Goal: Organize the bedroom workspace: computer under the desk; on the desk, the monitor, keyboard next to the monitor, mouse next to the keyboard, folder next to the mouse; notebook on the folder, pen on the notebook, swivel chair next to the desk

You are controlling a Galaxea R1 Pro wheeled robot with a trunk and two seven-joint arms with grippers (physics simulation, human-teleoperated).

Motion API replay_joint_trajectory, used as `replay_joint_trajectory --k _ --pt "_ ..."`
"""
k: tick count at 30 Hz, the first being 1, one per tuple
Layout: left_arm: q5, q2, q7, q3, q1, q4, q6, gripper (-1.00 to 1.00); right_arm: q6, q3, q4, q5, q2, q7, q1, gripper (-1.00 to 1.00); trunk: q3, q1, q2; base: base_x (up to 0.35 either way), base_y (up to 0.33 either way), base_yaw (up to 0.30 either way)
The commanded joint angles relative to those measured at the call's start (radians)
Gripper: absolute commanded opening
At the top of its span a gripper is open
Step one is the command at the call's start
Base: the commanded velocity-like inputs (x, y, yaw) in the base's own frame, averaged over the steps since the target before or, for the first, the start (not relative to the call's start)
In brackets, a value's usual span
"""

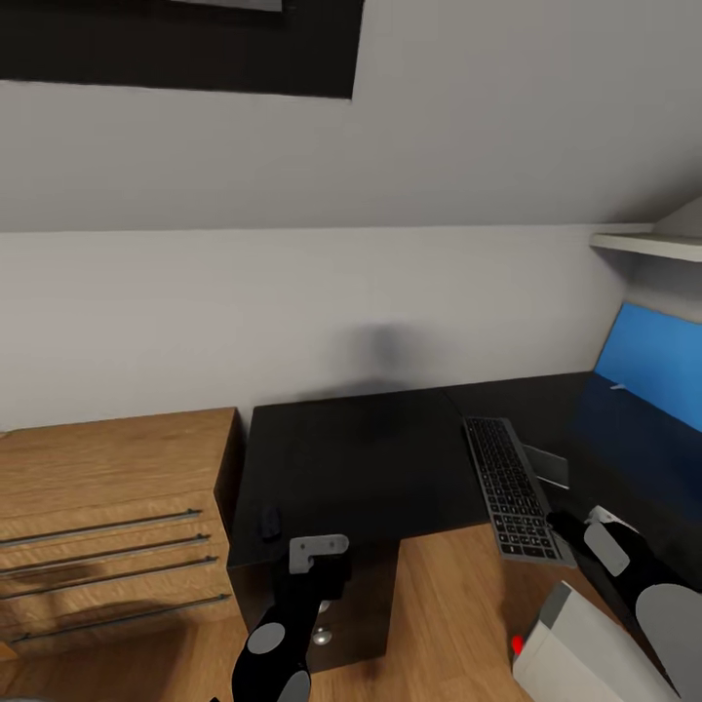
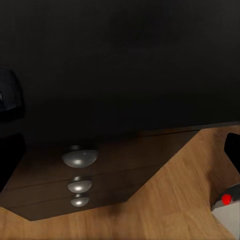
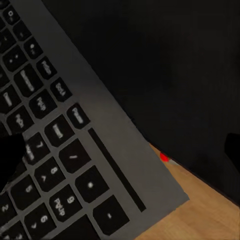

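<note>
While the head view shows the mouse (image 1: 268,521), right wrist shows keyboard (image 3: 60,135); tool states unclear.

The left arm (image 1: 278,624) is glossy black with a round grey disc on its side and ends in a light-grey bracket-shaped piece. The right arm (image 1: 634,575) is also black, with grey oval panels and a small white part near its wrist.
</note>
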Motion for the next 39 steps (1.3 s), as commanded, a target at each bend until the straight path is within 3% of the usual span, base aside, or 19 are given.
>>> replay_joint_trajectory --k 1,8,13,17,26,28,33,39 --pt "0.008 0.0 0.008 -0.002 -0.001 0.001 0.002 1.0 0.004 0.0 -0.016 -0.009 0.007 -0.006 0.0 1.0 0.002 -0.004 0.006 0.0 0.0 0.0" --pt "0.008 -0.001 0.008 -0.002 -0.001 0.006 0.002 1.0 0.003 0.008 -0.069 0.003 0.03 -0.008 0.001 1.0 0.008 -0.012 0.02 0.0 0.0 0.0" --pt "0.008 0.0 0.008 -0.002 -0.001 0.007 0.002 1.0 0.009 0.009 -0.205 0.009 0.035 -0.009 0.025 1.0 0.008 -0.012 0.02 0.0 0.0 0.0" --pt "0.008 0.0 0.008 -0.002 -0.001 0.007 0.002 1.0 0.013 0.009 -0.355 0.008 0.037 -0.01 0.114 1.0 0.008 -0.012 0.02 0.0 0.0 0.0" --pt "0.007 0.001 0.008 -0.002 -0.001 0.007 0.002 1.0 0.06 0.008 -0.595 -0.003 0.05 -0.012 0.248 1.0 0.008 -0.012 0.02 0.0 0.0 0.0" --pt "0.007 0.002 0.008 -0.002 -0.001 0.007 0.002 1.0 0.121 0.005 -0.663 -0.063 0.054 -0.013 0.289 1.0 0.008 -0.012 0.02 0.0 0.0 0.0" --pt "0.007 0.002 0.008 -0.002 -0.001 0.007 0.002 1.0 0.153 0.004 -0.683 -0.15 0.054 -0.014 0.3 1.0 0.008 -0.012 0.02 0.0 0.0 0.0" --pt "0.007 0.002 0.008 -0.002 -0.001 0.007 0.002 1.0 0.197 0.004 -0.702 -0.185 0.056 -0.013 0.303 1.0 0.008 -0.012 0.02 -0.004 0.001 0.0"
